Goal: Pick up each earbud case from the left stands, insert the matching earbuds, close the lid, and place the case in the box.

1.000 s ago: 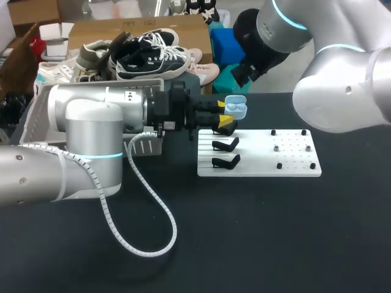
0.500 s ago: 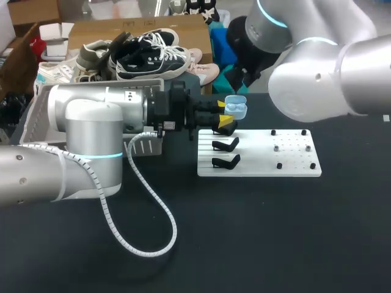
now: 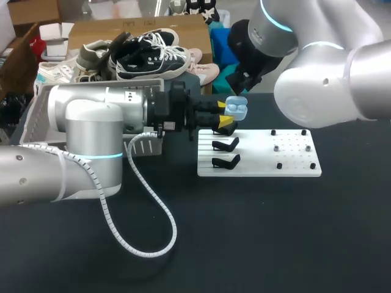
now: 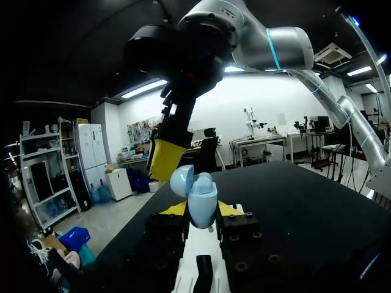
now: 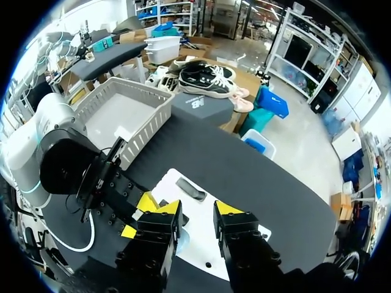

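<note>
Lowered right tool [image 5: 195, 209] slightly over earbud case [image 3: 236, 108] since last look; parted, empty. Holding case lid-open in left tool [image 4: 201, 209], near table's [image 3: 244, 232] far edge. Probably light, slick, weak hinge: grip body sides.

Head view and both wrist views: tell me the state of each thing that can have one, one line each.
Light blue plastic earbud case: lid open, gripped from two sides.
Left hand: shut on the case.
Right hand: open, holding nothing.
</note>
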